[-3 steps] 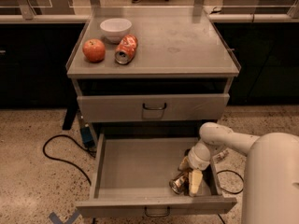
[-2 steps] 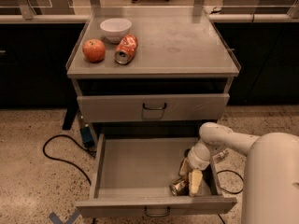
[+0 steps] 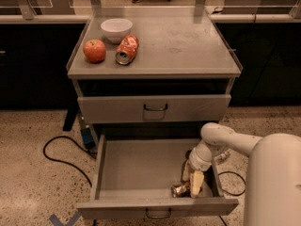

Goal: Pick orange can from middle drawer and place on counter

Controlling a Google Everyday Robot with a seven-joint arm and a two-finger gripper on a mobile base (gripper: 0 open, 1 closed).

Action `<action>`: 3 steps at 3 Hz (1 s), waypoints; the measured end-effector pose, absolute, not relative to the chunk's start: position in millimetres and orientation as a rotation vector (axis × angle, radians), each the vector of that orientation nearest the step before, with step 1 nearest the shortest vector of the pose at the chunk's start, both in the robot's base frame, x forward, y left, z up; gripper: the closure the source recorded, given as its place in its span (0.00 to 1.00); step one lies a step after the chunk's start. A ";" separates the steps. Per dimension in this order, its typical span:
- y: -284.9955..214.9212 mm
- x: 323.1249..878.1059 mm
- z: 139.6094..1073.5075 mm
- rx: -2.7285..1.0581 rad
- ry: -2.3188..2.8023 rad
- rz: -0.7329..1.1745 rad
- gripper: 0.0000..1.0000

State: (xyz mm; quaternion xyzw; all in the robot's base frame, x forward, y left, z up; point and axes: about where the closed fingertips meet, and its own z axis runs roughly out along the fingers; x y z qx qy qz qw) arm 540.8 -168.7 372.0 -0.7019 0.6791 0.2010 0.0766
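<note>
Down in the front right corner of the middle drawer (image 3: 136, 168), the orange can (image 3: 179, 190) lies on its side on the floor. Its long axis seems to run along the front wall, close to that wall and near the right one. The pincer (image 3: 190, 186) hangs right over the can's right end, touching or nearly so; it is shut. Lifting likely calls for a straight rise, since walls crowd two sides and the closed drawer front (image 3: 155, 108) stands above and behind. The counter (image 3: 188, 41) offers open room on its right half, away from the fruit (image 3: 94, 50), bowl (image 3: 116, 28) and brighter can (image 3: 127, 50).
</note>
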 end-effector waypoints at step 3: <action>-77.9 536.4 509.7 -2.183 1.818 0.047 1.00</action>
